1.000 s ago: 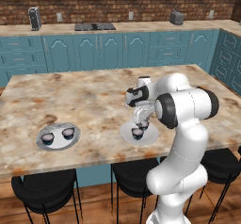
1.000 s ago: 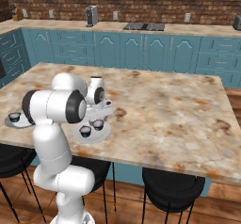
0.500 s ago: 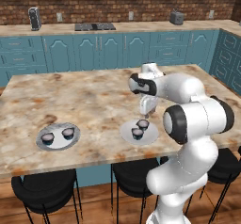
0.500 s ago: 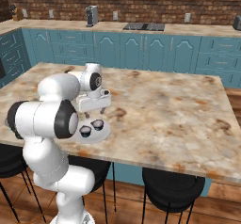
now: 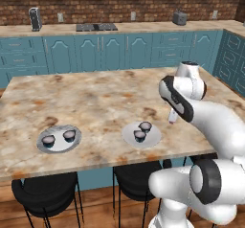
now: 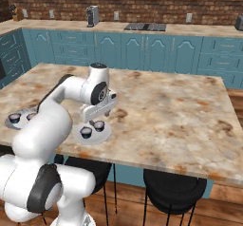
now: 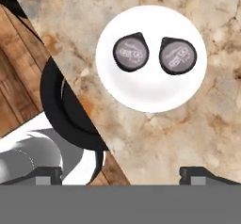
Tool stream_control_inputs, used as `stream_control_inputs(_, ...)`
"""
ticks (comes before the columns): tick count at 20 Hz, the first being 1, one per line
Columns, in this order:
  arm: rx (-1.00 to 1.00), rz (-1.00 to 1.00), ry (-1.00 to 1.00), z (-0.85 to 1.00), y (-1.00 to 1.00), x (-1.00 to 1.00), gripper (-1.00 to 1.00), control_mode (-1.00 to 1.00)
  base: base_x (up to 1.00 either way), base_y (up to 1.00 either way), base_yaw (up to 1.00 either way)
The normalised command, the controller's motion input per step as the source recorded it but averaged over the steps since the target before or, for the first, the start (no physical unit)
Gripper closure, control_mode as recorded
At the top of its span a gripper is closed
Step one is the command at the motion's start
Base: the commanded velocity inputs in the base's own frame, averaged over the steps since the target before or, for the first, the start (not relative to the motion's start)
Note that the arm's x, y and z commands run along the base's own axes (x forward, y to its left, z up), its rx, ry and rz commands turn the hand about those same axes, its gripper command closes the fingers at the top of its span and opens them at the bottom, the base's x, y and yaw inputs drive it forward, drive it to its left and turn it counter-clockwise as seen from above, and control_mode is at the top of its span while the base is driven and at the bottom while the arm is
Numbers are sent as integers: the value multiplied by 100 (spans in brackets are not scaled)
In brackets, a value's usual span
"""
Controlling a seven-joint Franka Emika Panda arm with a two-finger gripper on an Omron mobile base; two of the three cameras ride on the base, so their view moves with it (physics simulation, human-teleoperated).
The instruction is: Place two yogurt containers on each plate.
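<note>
- Since 1 s ago arm has swung up and off the near plate [image 5: 141, 135]; gripper [image 5: 172, 118] now hangs above counter just right of that plate, holding nothing.
- Gripper spread wide: in hand view the two tips sit far apart, left fingertip [image 7: 46, 176] and right one [image 7: 197, 174], empty counter between.
- Near plate: round, pale grey-white, shallow. Carries two yogurt cups [image 5: 145, 126] and [image 5: 139, 135], dark bodies, pale tops, side by side, not quite touching.
- Hand view, same plate [image 7: 150, 93] seen from above: cup lids [image 7: 131, 52] and [image 7: 178, 55] grey w/ faint print, too blurred to read; each lid has a small pull tab.
- Far plate [image 5: 59, 143], well left of near plate on same counter: two more cups [image 5: 69, 135], [image 5: 48, 141], apart from each other.
- Right base view: near plate [image 6: 94, 135] w/ cups [image 6: 98, 125], [image 6: 86, 132]; gripper [image 6: 97, 112] just above it; far plate [image 6: 10, 123] partly hidden behind arm, one cup [image 6: 14, 118] clear, other mostly blocked.
- Marble island counter [image 5: 95, 102] holds both plates, both toward its front edge.
- Black stool [image 5: 45, 193] under counter below far plate; legs cut off at frame bottom.
</note>
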Motion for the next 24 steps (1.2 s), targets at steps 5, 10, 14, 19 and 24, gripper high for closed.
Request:
stream_control_inputs(5, 13, 8, -24, 34, -44, -58, -100, -100, 0, 0, 0)
stream_control_inputs(10, 11, 2, -13, 21, -65, -46, -100, -100, 0, 0, 0)
stream_control_inputs(14, 12, 3, -3, 21, -95, -35, -100, -100, 0, 0, 0)
stream_control_inputs(19, 13, 1, -4, 2, -97, -8, -100, -100, 0, 0, 0)
stream_control_inputs(24, 7, 7, -23, -14, -90, 32, -100, -100, 0, 0, 0)
